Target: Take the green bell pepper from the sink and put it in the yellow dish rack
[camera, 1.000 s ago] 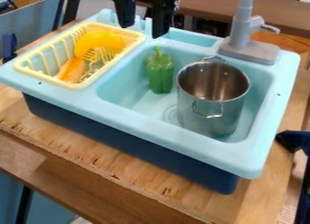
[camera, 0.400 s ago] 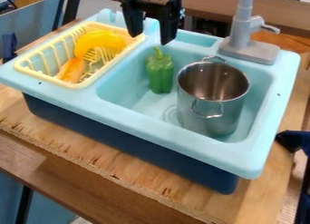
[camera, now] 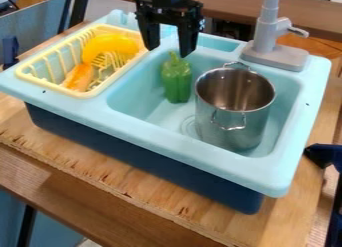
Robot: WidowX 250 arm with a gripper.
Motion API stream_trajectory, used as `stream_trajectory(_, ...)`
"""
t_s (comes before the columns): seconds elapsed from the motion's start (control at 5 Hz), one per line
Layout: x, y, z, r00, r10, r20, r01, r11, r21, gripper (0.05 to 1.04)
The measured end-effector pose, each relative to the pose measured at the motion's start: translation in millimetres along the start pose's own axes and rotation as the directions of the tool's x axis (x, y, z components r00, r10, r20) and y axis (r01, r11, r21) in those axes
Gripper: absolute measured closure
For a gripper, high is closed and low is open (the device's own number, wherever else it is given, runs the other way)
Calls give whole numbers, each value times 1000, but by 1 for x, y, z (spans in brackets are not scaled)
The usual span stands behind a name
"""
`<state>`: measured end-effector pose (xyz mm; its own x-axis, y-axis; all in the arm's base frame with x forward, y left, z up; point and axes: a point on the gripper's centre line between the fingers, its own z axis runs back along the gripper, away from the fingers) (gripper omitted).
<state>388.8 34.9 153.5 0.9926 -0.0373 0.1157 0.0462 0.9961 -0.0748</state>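
Note:
My black gripper hangs over the back edge of the light-blue sink, fingers apart and nothing between them. Just below its fingertips a green bell pepper stands upright in the basin, stem up. To the pepper's right is a silver metal pot with two handles; its visible inside holds nothing. A yellow drying rack on the sink's left side holds a yellow banana-like piece and an orange carrot-like piece.
The light-blue sink sits on a wooden table. A grey faucet rises at the back right, behind the pot. A dark blue and black object stands at the right edge.
The gripper has come down and slightly forward, closer to the pepper, and more of its body has entered from the top. The pepper, pot and rack have stayed put.

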Motion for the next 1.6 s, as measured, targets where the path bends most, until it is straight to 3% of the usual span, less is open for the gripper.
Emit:
stream_trajectory(0.2, 2, 0, -14, 1000, 14, -20, -15, 999, -33, 134)
stream_trajectory(0.4, 7, -2, -28, 999, 27, -34, -29, 998, -60, 411)
stream_trajectory(0.6, 9, -4, -26, 999, 23, -24, -25, 997, -71, 676)
stream_trajectory(0.8, 10, -6, -27, 999, 25, -33, -27, 997, -67, 872)
stream_trajectory(1.2, -5, -13, -8, 999, 2, -40, -4, 999, -34, 965)
stream_trajectory(1.6, -41, -22, 69, 998, -3, 65, 2, 1000, 8, 992)
